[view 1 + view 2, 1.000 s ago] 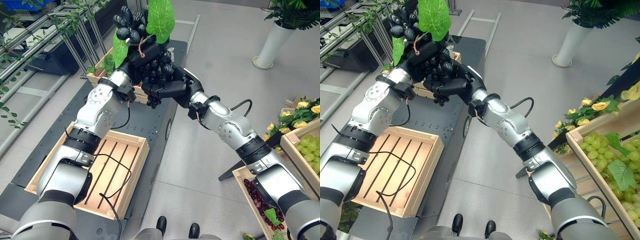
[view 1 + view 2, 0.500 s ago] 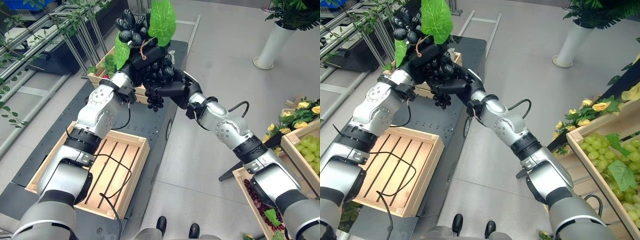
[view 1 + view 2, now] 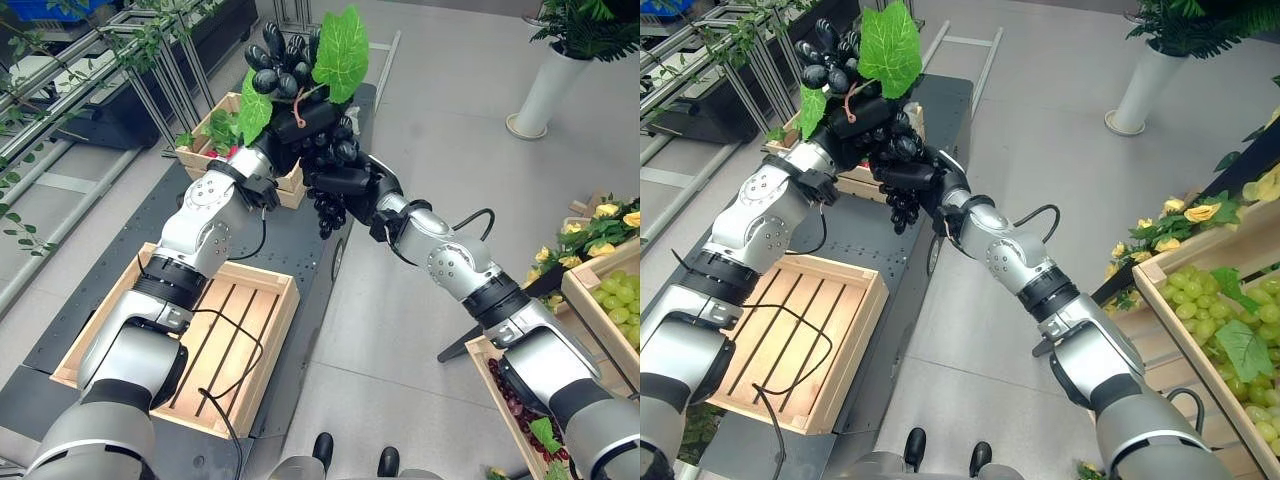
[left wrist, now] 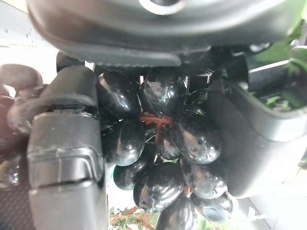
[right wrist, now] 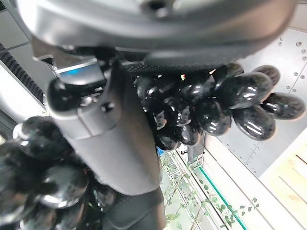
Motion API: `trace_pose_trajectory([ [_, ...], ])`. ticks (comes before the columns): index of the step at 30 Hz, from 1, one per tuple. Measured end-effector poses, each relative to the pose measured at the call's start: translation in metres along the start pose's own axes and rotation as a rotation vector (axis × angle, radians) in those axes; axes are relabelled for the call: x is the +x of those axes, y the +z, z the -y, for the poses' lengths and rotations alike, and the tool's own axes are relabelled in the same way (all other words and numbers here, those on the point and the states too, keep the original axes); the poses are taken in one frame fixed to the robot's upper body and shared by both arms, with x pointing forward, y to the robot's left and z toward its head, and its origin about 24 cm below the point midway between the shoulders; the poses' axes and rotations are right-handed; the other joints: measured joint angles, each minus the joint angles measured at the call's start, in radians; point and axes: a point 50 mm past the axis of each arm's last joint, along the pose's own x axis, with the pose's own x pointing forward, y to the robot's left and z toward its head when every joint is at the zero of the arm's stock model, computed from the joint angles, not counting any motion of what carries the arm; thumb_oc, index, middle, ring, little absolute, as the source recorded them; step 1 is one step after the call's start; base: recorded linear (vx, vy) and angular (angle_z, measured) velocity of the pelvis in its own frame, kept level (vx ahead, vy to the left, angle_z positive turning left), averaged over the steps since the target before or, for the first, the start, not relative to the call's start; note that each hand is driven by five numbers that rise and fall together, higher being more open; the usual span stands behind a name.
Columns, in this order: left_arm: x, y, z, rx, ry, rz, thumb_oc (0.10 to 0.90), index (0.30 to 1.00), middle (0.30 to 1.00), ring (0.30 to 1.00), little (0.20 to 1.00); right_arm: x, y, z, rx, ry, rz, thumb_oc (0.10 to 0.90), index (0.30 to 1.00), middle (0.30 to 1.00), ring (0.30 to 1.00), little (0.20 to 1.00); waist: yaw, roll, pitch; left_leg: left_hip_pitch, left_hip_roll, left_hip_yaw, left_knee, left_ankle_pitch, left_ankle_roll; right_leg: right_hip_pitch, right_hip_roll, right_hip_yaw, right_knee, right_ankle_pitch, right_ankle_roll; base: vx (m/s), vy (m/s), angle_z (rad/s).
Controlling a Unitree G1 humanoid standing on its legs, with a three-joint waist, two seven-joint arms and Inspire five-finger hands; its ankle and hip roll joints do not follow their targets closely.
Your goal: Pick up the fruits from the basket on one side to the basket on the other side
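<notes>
A bunch of black grapes (image 3: 283, 68) with green leaves (image 3: 341, 50) is held up in the air over the dark cart (image 3: 300, 235). My left hand (image 3: 297, 120) is shut on its upper part. In the left wrist view the grapes (image 4: 165, 143) sit between the thumb (image 4: 64, 143) and the fingers (image 4: 249, 129). My right hand (image 3: 347, 181) is curled round the lower part, and a cluster (image 3: 330, 211) hangs below it. The right wrist view has grapes (image 5: 220, 103) bulging past the curled fingers (image 5: 122, 139).
An empty wooden crate (image 3: 283, 300) lies on the cart at the lower left. A farther crate (image 3: 205, 135) holds greenery. At the right stand crates of green grapes (image 3: 618, 298) and red grapes (image 3: 515, 393), with yellow flowers (image 3: 600, 225). A white planter (image 3: 545, 90) stands on the floor.
My left hand has carried the grape bunch to the right and a little lower, while my right hand closed on it. The hanging cluster now sits further over the cart's right side.
</notes>
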Motion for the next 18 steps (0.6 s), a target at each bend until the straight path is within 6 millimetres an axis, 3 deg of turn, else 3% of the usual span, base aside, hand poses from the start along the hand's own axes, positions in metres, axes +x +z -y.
trace_pose_trajectory([
  [3, 0.0000, -0.0001, 0.0003, 0.000, -0.003, -0.001, 0.400, 0.300, 0.300, 0.300, 0.300, -0.0002, 0.0002, 0.0008, -0.001, -0.002, 0.000, 0.400, 0.300, 0.300, 0.300, 0.300, 0.000, 0.000, 0.000, 0.000, 0.000, 0.001, 0.000, 0.000, 0.000, 0.000, 0.000, 0.000, 0.000, 0.000, 0.000, 0.00, 0.000, 0.00],
  [4, 0.0000, -0.0001, 0.0002, 0.000, -0.002, -0.001, 0.638, 0.658, 0.658, 0.658, 0.658, -0.0001, 0.0001, 0.0006, -0.001, -0.002, 0.000, 0.400, 0.300, 0.300, 0.300, 0.300, -0.001, 0.000, 0.000, 0.001, 0.000, 0.001, 0.000, 0.000, 0.000, 0.000, 0.000, 0.000, 0.000, 0.000, 0.000, 0.00, 0.000, 0.00],
  [5, 0.0000, -0.0002, 0.0003, 0.000, -0.003, -0.001, 0.687, 0.731, 0.731, 0.731, 0.731, -0.0002, 0.0002, 0.0008, -0.001, -0.003, 0.000, 0.400, 0.300, 0.300, 0.300, 0.300, -0.001, 0.000, 0.000, 0.001, 0.000, 0.002, 0.000, 0.000, 0.000, 0.000, 0.000, 0.001, 0.000, 0.000, 0.000, 0.00, 0.000, 0.00],
  [6, 0.0000, -0.0002, 0.0003, 0.000, -0.004, -0.001, 0.800, 0.900, 0.900, 0.900, 0.900, -0.0002, 0.0002, 0.0010, -0.002, -0.003, 0.000, 0.400, 0.300, 0.300, 0.300, 0.300, -0.002, 0.000, 0.000, 0.001, 0.000, 0.002, 0.000, 0.000, 0.000, 0.001, 0.000, 0.001, 0.000, 0.000, 0.000, 0.00, 0.000, 0.00],
  [18, 0.0000, -0.0018, 0.0011, -0.001, -0.024, -0.008, 0.800, 0.900, 0.900, 0.900, 0.900, -0.0004, -0.0014, 0.0085, -0.003, -0.031, -0.010, 0.400, 0.300, 0.300, 0.300, 0.300, -0.004, 0.000, 0.000, 0.009, 0.000, 0.002, -0.001, 0.000, 0.000, 0.008, 0.000, 0.004, 0.000, 0.000, 0.000, 0.00, 0.000, 0.00],
])
